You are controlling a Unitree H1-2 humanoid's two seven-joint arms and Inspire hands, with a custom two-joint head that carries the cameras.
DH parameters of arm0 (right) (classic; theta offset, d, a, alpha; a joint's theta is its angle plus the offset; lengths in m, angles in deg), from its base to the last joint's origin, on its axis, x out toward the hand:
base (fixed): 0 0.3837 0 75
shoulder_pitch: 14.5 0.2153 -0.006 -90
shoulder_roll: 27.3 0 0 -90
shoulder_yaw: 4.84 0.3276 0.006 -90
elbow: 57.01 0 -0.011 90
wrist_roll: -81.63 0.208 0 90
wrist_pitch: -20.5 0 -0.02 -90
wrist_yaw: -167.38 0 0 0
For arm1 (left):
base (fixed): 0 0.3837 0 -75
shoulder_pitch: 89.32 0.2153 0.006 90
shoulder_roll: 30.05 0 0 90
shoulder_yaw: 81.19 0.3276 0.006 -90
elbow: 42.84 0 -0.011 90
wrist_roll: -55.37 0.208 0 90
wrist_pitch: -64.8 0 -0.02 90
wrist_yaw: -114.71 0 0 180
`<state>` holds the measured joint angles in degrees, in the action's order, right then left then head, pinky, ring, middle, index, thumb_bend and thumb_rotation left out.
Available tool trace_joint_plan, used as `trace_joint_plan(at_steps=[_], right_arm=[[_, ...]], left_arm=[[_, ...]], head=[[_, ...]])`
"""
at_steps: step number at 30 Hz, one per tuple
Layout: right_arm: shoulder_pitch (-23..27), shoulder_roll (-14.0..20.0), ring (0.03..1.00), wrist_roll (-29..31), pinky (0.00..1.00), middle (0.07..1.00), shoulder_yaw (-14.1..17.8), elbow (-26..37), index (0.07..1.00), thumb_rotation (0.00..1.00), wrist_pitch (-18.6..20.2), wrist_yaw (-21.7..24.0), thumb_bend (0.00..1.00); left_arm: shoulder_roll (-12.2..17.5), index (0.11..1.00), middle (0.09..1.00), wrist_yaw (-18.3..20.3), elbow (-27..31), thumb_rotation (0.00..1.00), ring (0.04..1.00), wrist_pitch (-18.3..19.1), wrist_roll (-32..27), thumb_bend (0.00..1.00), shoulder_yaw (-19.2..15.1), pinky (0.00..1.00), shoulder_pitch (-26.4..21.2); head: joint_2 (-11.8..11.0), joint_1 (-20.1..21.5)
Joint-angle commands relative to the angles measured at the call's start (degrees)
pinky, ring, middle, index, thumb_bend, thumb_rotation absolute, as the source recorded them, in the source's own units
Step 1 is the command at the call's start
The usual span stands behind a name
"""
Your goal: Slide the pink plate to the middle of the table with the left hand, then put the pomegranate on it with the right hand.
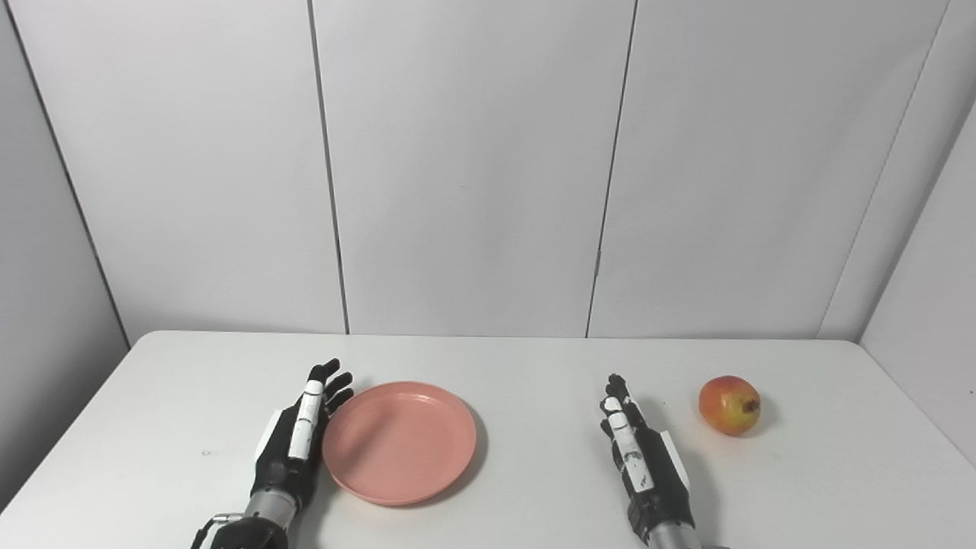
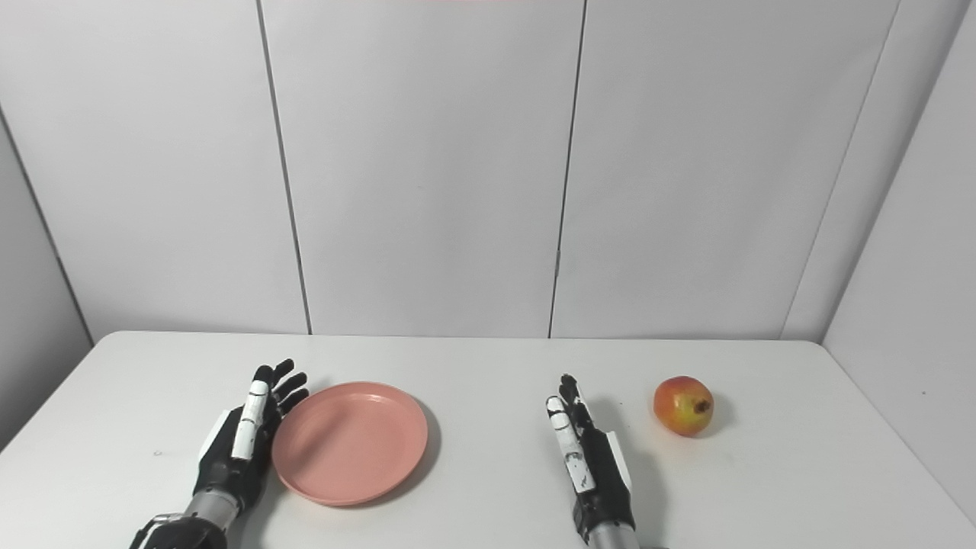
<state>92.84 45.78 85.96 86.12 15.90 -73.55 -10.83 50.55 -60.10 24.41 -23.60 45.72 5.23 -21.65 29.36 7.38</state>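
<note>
The pink plate [image 1: 399,442] lies left of the table's [image 1: 534,366] middle, and the left hand [image 1: 300,446] stands on edge against its left rim — fingers straight and together, holding nothing, the palm facing the plate and seemingly touching or just beside the rim. The step in hand looks like the sideways push, so the hand does best to keep its palm flat to the rim and low to the tabletop, pressing through the plate's centre line; a push off-centre would likely spin the shallow dish instead of sliding it. A slow, even sweep to the right should stop it about midway between the two hands. The right hand [image 1: 644,465] waits on edge and open, empty — near the pomegranate [image 1: 730,405], which sits apart on the table to its right, untouched.
</note>
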Motion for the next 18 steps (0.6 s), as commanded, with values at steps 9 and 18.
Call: trace_joint_plan(at_steps=[9, 18], right_arm=[[1.5, -0.4, 0.981, 0.6, 1.00, 0.989, -0.3, 1.4, 0.973, 0.85, 0.1, 0.3, 0.58], [1.0, -0.6, 0.974, 0.6, 1.00, 0.981, -0.7, 2.7, 0.964, 0.84, 0.7, 0.3, 0.59]], left_arm=[[-3.5, 0.938, 0.948, 0.7, 2.7, 1.00, 0.946, -1.5, 0.7, 0.57, 1.7, 0.92, 0.4], [-5.0, 0.967, 0.964, 1.4, 5.4, 1.00, 0.961, -1.4, 0.8, 0.57, 3.5, 0.93, 2.5]], head=[[0.6, -0.5], [1.0, -0.7]])
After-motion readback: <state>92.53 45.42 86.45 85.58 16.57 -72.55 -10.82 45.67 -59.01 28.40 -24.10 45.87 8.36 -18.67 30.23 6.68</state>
